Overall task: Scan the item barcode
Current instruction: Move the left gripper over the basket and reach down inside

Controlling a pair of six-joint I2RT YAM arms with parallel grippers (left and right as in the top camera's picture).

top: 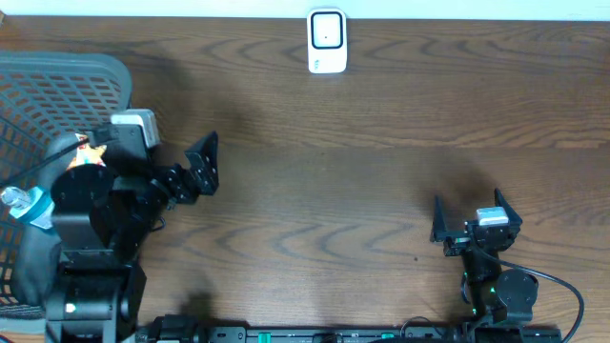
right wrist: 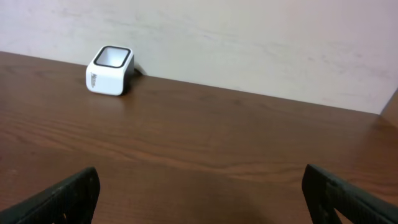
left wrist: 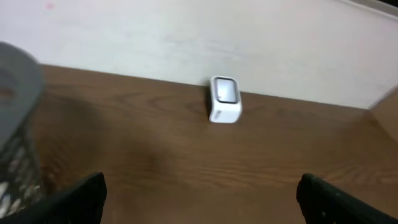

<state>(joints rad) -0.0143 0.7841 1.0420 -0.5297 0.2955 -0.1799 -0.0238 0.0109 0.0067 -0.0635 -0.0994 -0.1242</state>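
- Right gripper (top: 470, 215) – lower right of the overhead frame, low over the bare wood. Its jaws are spread wide and empty. In the right wrist view only the two dark fingertips (right wrist: 69, 194) show, at the bottom corners, with nothing but table between them.
- Left gripper (top: 204, 166) – left of centre in the overhead frame, reaching out from its arm toward the middle of the table. Its jaws are also released, with nothing in them. In the left wrist view the fingertips (left wrist: 84, 198) sit at the bottom corners.
- Bottle (top: 26, 206) – clear, with a blue label, at the far left edge of the overhead frame. It lies over the basket mesh and looks to be inside the basket. The left arm partly hides it, and neither gripper touches it.
- Basket (top: 57, 86) – grey plastic mesh filling the upper left of the overhead frame. Its rim shows at the left edge of the left wrist view.
- Table (top: 362, 181) – dark brown wood grain across the whole frame.
- Barcode scanner (top: 326, 41) – a small white box with a dark-rimmed window, at top centre of the overhead frame. It stands on the table just before the pale wall, well apart from both grippers.
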